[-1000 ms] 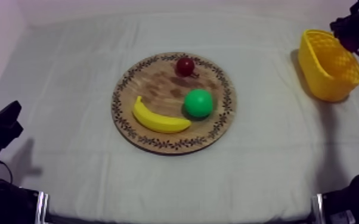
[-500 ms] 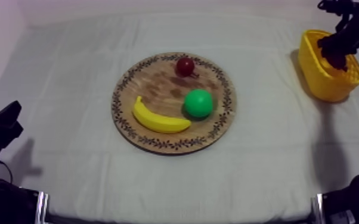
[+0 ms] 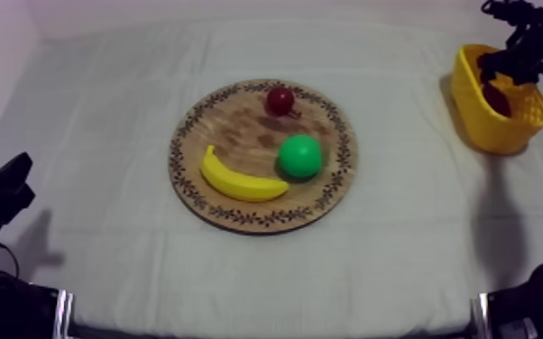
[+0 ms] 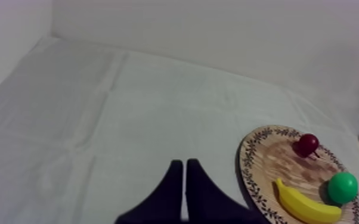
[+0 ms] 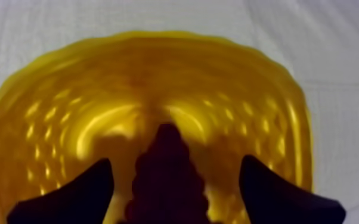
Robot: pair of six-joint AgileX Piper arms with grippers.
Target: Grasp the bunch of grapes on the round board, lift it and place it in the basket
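The right hand [image 5: 174,169] has come down over the basket [image 3: 487,126] and let go. The grapes [image 5: 167,193] now lie inside the basket. The hand's two fingers are wide apart, one on each side of the grapes, and they hold nothing.

The left hand [image 4: 185,170] rests low near the table [image 3: 104,108] edge, with its fingers pressed together and empty.

The banana [image 3: 239,183], a green fruit [image 3: 300,156] and the small red fruit [image 3: 280,99] sit on the board [image 3: 194,144].

I think the drop is done. Next, the right hand should lift straight up so it does not bump the basket or hook the grapes.
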